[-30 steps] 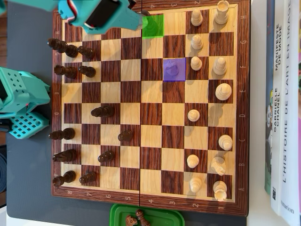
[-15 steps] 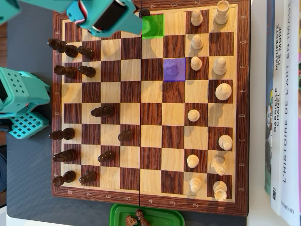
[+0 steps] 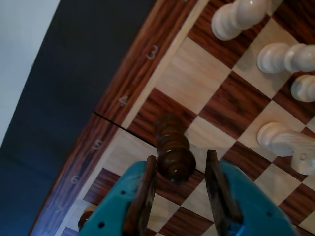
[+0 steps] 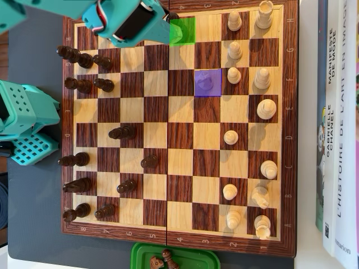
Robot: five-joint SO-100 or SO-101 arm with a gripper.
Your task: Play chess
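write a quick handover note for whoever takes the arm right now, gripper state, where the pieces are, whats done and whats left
Gripper: open, jaws either side of a dark chess piece, not closed on it.
Piece: standing on the green-marked square at the board's top edge, overhead view.
A purple-marked square sits lower right of it, with a white piece beside it.
Done: arm lined up over the piece.
Left: grip and lift; green tray is probably the target.
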